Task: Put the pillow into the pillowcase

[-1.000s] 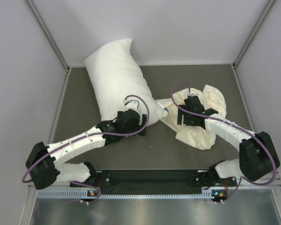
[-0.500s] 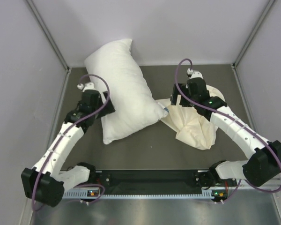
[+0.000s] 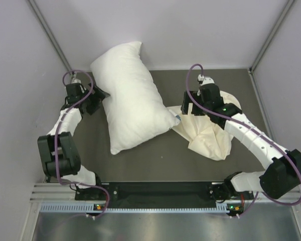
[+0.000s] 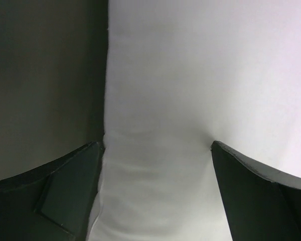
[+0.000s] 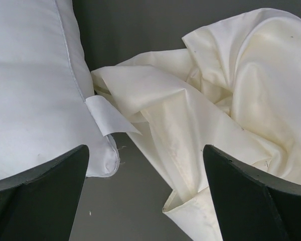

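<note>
The pillow lies slanted on the dark mat, left of centre, its far corner against the back wall. The crumpled cream pillowcase lies right of it, touching the pillow's near right corner. My left gripper is open at the pillow's left edge. In the left wrist view the pillow fills the gap between the spread fingers of the gripper. My right gripper is open and empty above the spot where pillow and case meet. Its wrist view shows the gripper, the pillow corner with a white tag, and the pillowcase.
Pale enclosure walls stand close on the left, back and right. The left arm runs along the left wall. A black base rail with the arm mounts lies at the near edge. Bare dark mat lies in front of the pillow.
My left arm has swung from the pillow's near right corner round to its left edge. My right gripper has lifted off the pillowcase and moved back toward the pillow's corner.
</note>
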`<state>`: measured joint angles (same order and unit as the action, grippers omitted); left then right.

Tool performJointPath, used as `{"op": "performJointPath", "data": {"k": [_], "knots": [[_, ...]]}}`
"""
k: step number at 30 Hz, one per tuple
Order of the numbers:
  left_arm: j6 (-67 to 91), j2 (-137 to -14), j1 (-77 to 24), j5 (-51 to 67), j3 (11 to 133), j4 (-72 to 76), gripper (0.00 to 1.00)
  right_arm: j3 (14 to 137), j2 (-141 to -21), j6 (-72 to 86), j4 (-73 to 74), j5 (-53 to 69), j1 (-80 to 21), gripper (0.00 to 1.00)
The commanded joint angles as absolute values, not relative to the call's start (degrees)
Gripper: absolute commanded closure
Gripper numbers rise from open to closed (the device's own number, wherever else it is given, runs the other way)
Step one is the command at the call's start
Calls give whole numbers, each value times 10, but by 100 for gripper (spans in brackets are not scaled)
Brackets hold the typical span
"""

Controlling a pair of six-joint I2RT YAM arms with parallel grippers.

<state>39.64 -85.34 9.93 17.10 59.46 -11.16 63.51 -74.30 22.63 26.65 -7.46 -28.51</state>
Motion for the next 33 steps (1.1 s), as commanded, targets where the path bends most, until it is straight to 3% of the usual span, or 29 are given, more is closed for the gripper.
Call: {"op": "performJointPath", "data": {"k": [1, 6, 7, 8, 10, 11, 13, 14, 16, 20, 24, 27, 31, 33], "knots": [[447, -906, 97, 265, 642, 23, 1, 641, -727, 218, 258, -58, -294, 4], [478, -979, 84, 282, 669, 85, 2, 638, -727, 220, 256, -51, -295, 4], [476, -1003, 80, 269, 678, 82, 8, 636, -726, 220, 255, -48, -295, 4], [474, -1017, 70, 265, 686, 84, 23, 635, -725, 221, 256, -47, -295, 4], [476, -1051, 62, 256, 707, 87, 43, 632, -721, 222, 255, -43, -296, 4], [487, -1060, 58, 254, 711, 105, 65, 628, -719, 222, 255, -41, -296, 5], [497, -1064, 56, 255, 706, 124, 91, 621, -711, 222, 255, -41, -297, 6], [495, -1059, 56, 248, 696, 126, 100, 619, -707, 221, 255, -42, -297, 6], [476, -1003, 54, 210, 676, 101, 100, 608, -697, 221, 255, -46, -296, 6], [440, -820, 41, -28, 552, 29, 100, 595, -692, 221, 254, -50, -296, 6], [455, -580, 31, -202, 456, -32, 100, 583, -690, 228, 246, -36, -296, 6], [454, -489, 2, -312, 417, -56, 100, 574, -686, 229, 244, -26, -298, 7], [458, -489, -44, -332, 396, -47, 100, 563, -686, 226, 246, -12, -299, 7], [459, -532, -45, -281, 407, -56, 89, 560, -693, 222, 250, -10, -299, 7]]}}
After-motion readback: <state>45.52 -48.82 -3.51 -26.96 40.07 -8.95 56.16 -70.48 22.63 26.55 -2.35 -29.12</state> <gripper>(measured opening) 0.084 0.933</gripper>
